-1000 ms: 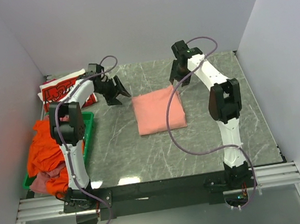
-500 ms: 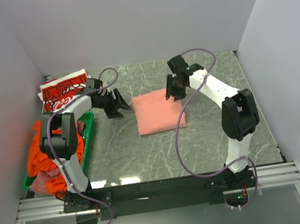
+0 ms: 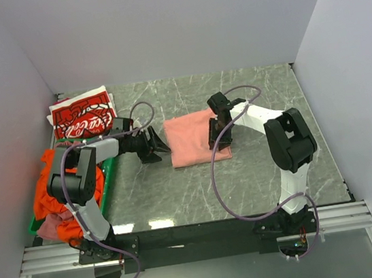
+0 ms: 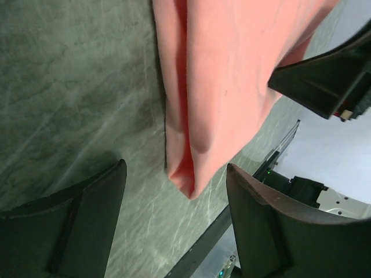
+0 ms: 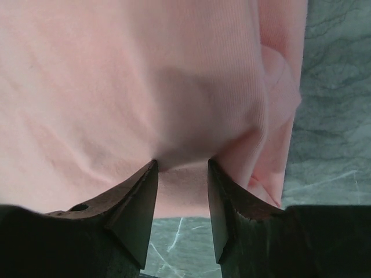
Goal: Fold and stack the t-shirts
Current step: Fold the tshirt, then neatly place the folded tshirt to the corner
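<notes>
A folded salmon-pink t-shirt (image 3: 189,138) lies mid-table. My right gripper (image 3: 218,135) is down on its right edge. In the right wrist view that gripper (image 5: 181,165) is shut on a bunched fold of the pink cloth (image 5: 145,87). My left gripper (image 3: 158,146) hangs open just off the shirt's left edge. In the left wrist view the shirt's corner (image 4: 191,168) lies between the wide-spread fingers (image 4: 87,220), touching neither. A folded red t-shirt with white Coca-Cola print (image 3: 84,118) rests at the back left. An orange t-shirt (image 3: 58,186) and a mauve one (image 3: 49,229) spill from the crate.
A green plastic crate (image 3: 110,164) stands at the table's left edge, under the left arm. Grey walls close in the back and both sides. The right arm's purple cable (image 3: 215,176) loops over the table in front of the pink shirt.
The right gripper came down from the far side onto the pink shirt's right edge and narrowed on it. The left gripper slid nearer, toward the shirt's left edge, uncovering the red shirt.
</notes>
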